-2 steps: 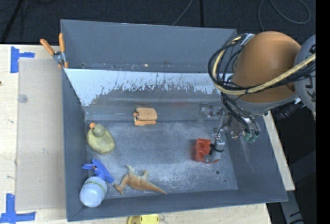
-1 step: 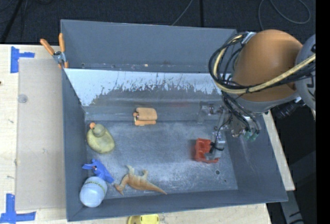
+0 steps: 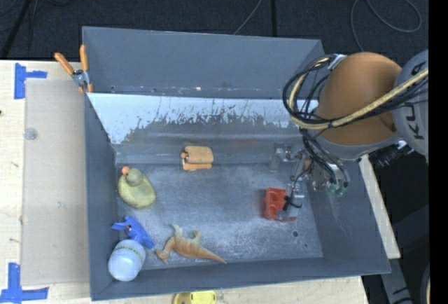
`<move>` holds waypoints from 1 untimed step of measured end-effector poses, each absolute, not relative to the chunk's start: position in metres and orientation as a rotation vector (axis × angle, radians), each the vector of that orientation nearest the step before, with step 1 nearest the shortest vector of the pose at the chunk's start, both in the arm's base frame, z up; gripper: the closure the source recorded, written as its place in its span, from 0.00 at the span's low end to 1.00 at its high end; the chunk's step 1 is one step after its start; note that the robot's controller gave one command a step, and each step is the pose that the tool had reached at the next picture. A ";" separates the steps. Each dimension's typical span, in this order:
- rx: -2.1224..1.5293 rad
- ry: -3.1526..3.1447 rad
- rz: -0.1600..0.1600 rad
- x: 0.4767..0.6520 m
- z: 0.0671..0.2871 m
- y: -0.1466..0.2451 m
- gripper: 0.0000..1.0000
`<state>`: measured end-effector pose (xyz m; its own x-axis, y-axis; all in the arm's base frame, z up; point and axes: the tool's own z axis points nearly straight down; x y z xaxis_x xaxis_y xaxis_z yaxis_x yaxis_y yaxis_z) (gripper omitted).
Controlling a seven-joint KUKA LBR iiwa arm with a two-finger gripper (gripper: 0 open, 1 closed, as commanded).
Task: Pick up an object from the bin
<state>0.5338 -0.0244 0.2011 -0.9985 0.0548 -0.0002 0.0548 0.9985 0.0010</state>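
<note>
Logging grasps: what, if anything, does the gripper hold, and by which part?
Cannot tell: the gripper is at the right edge of the red block, any hold hidden.

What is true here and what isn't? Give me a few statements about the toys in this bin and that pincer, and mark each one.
1. The pincer is close beside the small red block, in the right part of the grey metal bin. True.
2. The yellow-green rubber duck lies against the right wall. False: it sits near the left wall.
3. The tan toy dinosaur lies next to the blue-and-white spray bottle, near the bottom wall in the view. True.
4. The tan bun-shaped toy rests on top of the duck. False: it lies apart from it, nearer the back wall.
</note>
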 end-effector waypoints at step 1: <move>0.031 3.146 0.001 0.535 0.153 -0.044 1.00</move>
<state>0.5349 -0.0436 0.1533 -0.9998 0.0198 0.0046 0.0198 0.9998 0.0008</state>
